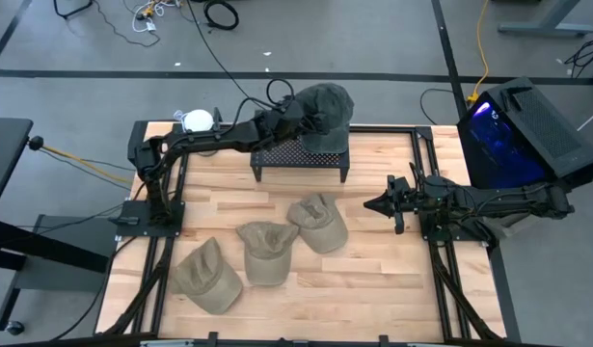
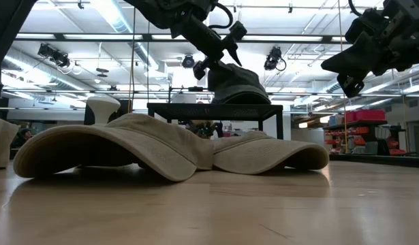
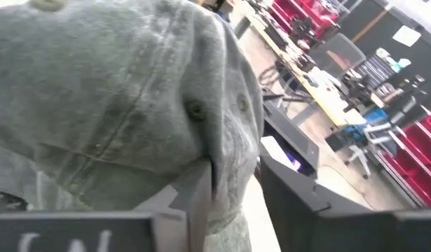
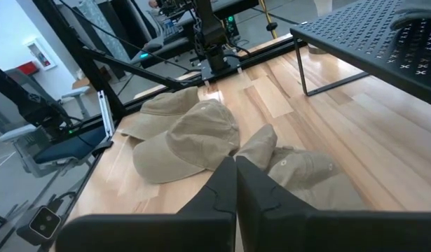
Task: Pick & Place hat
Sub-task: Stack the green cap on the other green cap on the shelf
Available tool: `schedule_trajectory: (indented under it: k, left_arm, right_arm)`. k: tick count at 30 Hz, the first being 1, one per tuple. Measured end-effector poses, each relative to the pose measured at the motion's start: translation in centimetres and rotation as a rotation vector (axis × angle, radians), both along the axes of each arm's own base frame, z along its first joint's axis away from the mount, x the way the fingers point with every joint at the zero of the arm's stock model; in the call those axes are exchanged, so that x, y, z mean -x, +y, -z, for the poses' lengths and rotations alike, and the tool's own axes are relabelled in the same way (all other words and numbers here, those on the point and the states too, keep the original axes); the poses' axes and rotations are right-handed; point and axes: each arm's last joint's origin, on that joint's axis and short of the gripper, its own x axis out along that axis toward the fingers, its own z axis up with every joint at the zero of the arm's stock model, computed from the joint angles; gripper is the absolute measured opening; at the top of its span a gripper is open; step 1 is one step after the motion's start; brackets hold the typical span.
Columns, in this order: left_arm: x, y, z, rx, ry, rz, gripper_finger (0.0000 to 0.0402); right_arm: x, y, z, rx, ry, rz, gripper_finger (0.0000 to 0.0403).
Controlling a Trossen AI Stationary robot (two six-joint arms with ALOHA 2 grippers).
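Observation:
A dark grey-green hat (image 1: 327, 108) sits on the far right part of a black perforated stand (image 1: 296, 157); in the low view this hat (image 2: 238, 87) rests on the stand top (image 2: 216, 107). My left gripper (image 1: 294, 118) reaches across the stand to the hat's left side and is opening there. Three tan hats lie on the table: left (image 1: 207, 275), middle (image 1: 266, 249), right (image 1: 318, 221). My right gripper (image 1: 373, 204) hovers shut, raised above the table to the right of the tan hats, touching nothing (image 4: 236, 183). My left gripper holds its two fingers apart at the hat's crown, low on the crown's side. It comes slanting down from the table's left (image 2: 210, 65). The hat stands upright with its underside on the stand top.
The stand's left half is bare mesh (image 1: 277, 154). A white round object (image 1: 198, 120) sits at the far left corner. A black case with a blue-lit screen (image 1: 513, 135) stands beyond the right edge. Bare wood lies near the table's front right (image 1: 373, 289).

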Motion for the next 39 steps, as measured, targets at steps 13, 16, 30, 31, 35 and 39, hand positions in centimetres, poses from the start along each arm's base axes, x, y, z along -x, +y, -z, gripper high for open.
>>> schedule_trajectory:
  k: [13,16,30,31,35,39]
  left_arm:
    - [-0.1,0.1,0.0,-0.005,0.015,0.105,0.0224]
    - [0.0,0.2,0.0,-0.030,0.027,0.106,0.0229]
    - [0.5,1.8,-0.5,-0.054,-0.013,0.171,0.0242]
    - [0.5,1.9,-0.5,-0.056,-0.011,0.176,0.0249]
    - [0.5,1.9,-0.5,-0.057,-0.010,0.181,0.0282]
    - [0.4,1.8,-0.5,-0.056,-0.012,0.190,0.0305]
  right_arm:
    - [0.0,0.0,0.0,0.000,0.000,0.000,0.0000]
    - [0.0,0.0,0.0,0.000,0.000,0.000,0.0000]
    - [0.0,0.0,0.0,0.000,0.000,0.000,0.0000]
    - [0.0,0.0,0.0,0.000,0.000,0.000,0.0000]
    - [0.0,0.0,0.0,0.000,0.000,0.000,0.0000]
    - [0.0,0.0,0.0,0.000,0.000,0.000,0.0000]
